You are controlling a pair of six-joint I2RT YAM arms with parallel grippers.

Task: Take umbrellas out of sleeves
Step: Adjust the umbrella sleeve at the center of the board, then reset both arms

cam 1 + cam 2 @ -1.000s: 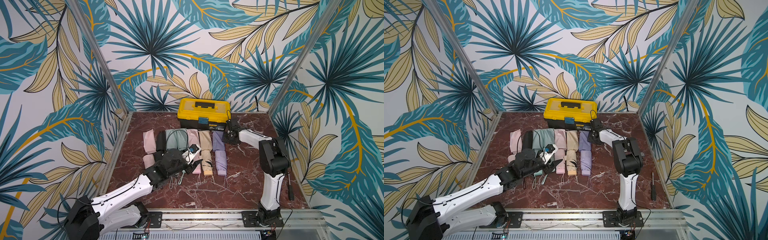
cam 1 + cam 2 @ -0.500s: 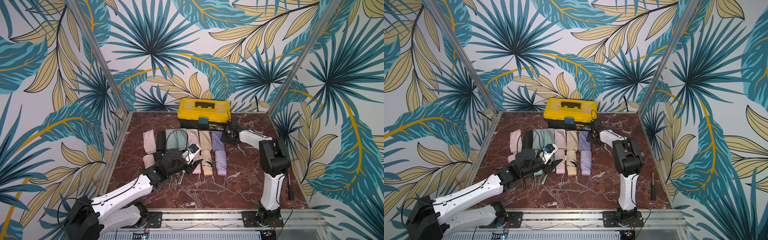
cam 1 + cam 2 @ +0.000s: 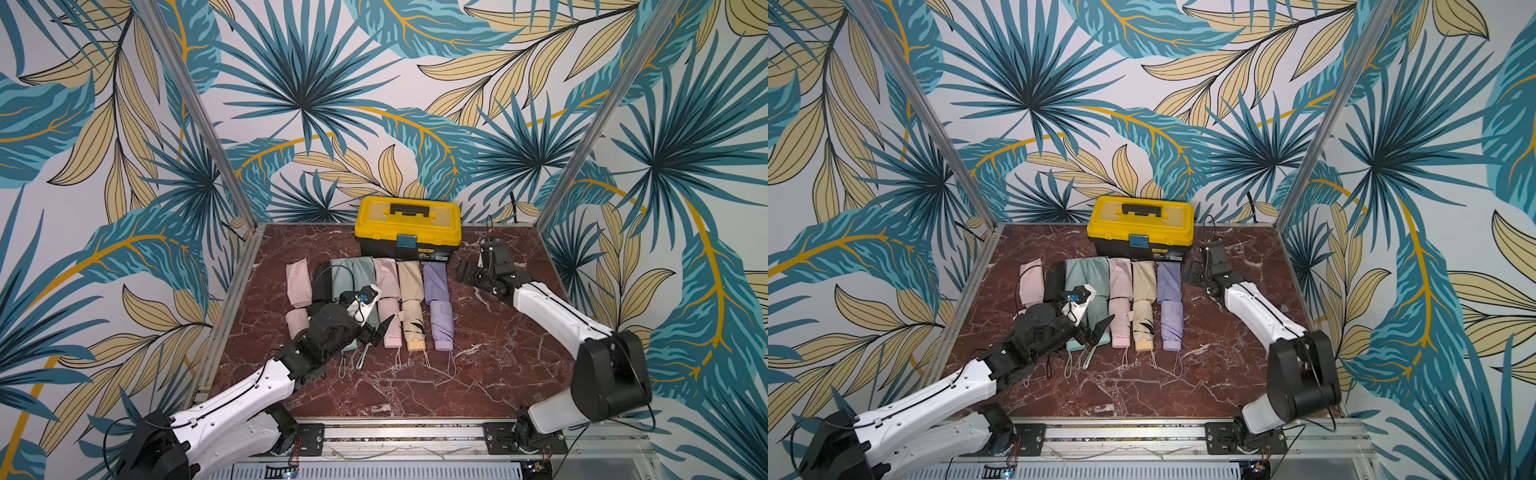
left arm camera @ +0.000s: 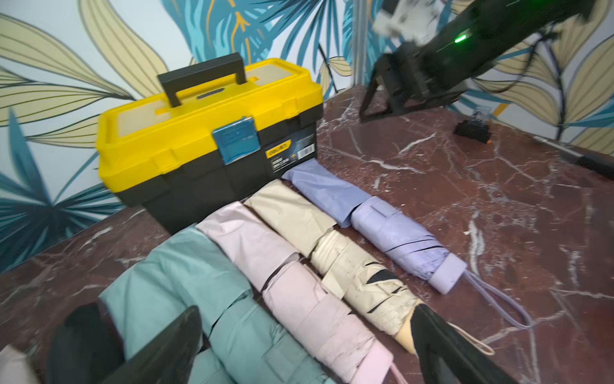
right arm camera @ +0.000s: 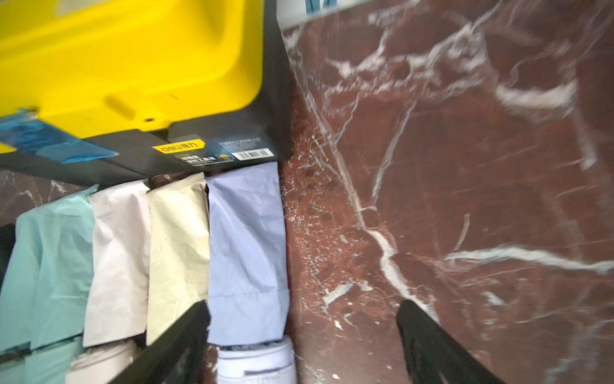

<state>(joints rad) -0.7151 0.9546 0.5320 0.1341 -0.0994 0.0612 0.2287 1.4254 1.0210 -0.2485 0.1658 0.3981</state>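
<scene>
Both pairs of fingers have sprung apart since the earlier frame, and the right gripper (image 3: 467,274) has drawn a little clear of the lilac sleeve (image 3: 434,279).

Nearest the front rail, the left gripper (image 3: 376,332) hovers high over the handle ends of a mint umbrella (image 4: 252,339) and a pink umbrella (image 4: 319,319). Its fingers (image 4: 442,342) are spread wide and hold nothing. The umbrellas lie side by side on the tabletop (image 3: 498,357), handles and wrist loops toward the front. The beige umbrella (image 3: 413,326) and lilac umbrella (image 3: 442,328) end the row on the right. Beyond each lies its matching sleeve, limp and flat, with its mouth at the canopy tip. Whether any tip sits inside a mouth cannot be told. Farther back, the right gripper stands empty beside the lilac sleeve, just in front of the yellow-lidded toolbox (image 3: 409,228).

Step in hand, as judged: release after a pull, with most or all umbrellas freed. Any remaining pull is best made with one set of fingers pinning the sleeve's closed end. The other set should draw the handle straight toward the front, low and along the row, so neighbours and loops stay put.

The tabletop is smooth red marble veined white. Leaf-patterned walls and metal corner posts (image 3: 198,112) enclose it.
</scene>
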